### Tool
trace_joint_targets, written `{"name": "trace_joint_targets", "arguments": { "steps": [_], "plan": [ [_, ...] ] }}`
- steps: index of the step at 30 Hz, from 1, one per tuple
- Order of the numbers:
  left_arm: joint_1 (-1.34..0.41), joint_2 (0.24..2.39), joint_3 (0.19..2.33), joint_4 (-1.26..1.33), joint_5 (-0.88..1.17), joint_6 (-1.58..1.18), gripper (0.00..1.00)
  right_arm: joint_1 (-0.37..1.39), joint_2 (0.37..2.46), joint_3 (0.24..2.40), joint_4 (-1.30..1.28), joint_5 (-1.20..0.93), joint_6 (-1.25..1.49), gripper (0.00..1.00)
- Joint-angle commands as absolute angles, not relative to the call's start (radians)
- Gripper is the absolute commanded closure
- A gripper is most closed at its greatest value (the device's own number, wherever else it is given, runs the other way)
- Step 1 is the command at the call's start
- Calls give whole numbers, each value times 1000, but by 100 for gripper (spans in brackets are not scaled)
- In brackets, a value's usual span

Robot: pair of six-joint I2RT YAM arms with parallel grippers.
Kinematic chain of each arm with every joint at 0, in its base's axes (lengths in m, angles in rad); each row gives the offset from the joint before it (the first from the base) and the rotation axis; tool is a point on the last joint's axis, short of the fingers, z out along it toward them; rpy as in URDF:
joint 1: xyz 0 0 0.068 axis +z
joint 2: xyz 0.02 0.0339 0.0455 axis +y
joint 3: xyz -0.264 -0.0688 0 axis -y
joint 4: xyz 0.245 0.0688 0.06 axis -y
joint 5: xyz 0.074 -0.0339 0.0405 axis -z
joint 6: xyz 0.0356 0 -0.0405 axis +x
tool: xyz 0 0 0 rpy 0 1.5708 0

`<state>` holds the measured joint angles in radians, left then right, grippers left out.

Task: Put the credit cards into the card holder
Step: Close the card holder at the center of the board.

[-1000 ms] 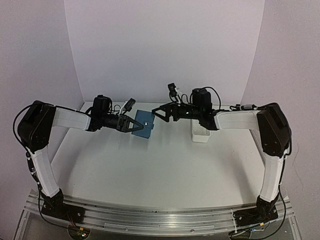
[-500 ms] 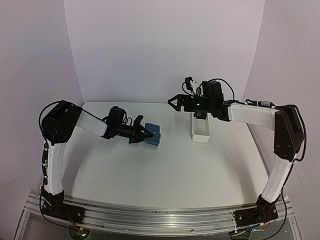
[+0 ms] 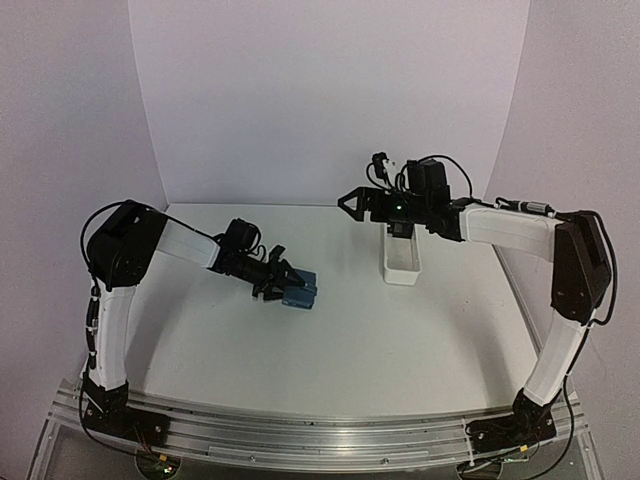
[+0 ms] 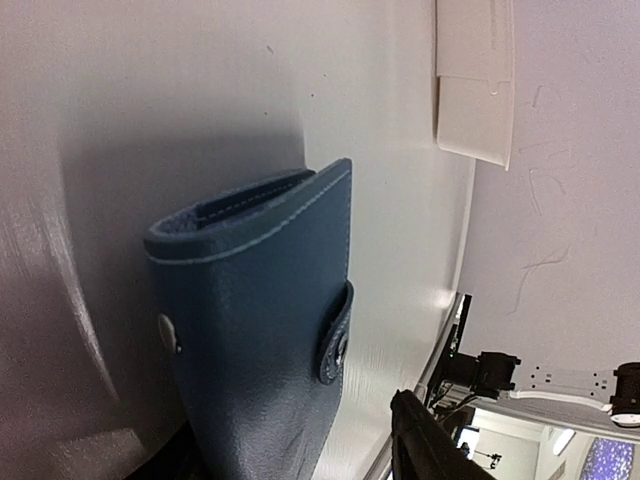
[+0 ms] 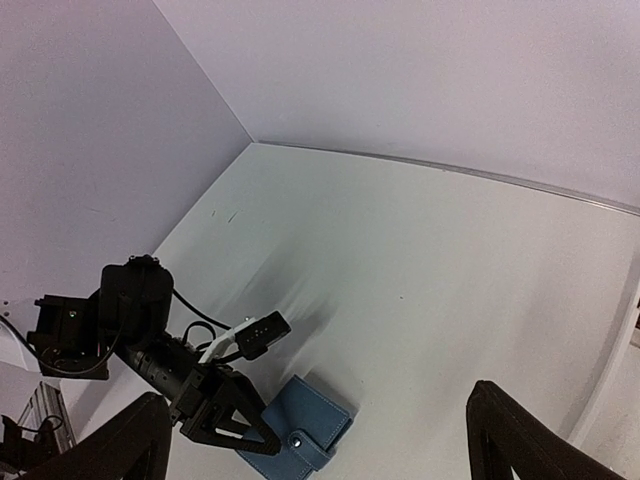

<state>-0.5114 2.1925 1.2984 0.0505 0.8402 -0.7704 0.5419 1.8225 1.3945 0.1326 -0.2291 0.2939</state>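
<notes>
The small blue square card holder (image 4: pixel 260 330) looks like leather, a bit grainy and soft, with pale thread sewn along its edges. Its little round snap (image 4: pixel 168 330) looks like metal. The flat white table (image 3: pixel 340 340) is smooth and a little shiny. The long white tray (image 3: pixel 402 276) looks like dull, smooth plastic. The black fingers (image 5: pixel 520 440) of my right gripper (image 5: pixel 318 400) look like hard, dull plastic. The silver rail (image 3: pixel 320 432) by my bases is ridged metal.
</notes>
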Motion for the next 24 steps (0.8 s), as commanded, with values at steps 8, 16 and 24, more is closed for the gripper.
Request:
{"name": "trace_joint_targets", "arguments": {
  "steps": [8,16,24],
  "plan": [
    [-521,2151,1455,-412,616,-576,23,543,1769,1397,134,-233,304,2],
    [-572,2123,1397,-389,674,-640,24,544,1784,1411,133,-249,311,2],
    [-545,2125,1433,-447,584,-528,23,543,1762,1393,134,-240,313,2]
  ]
}}
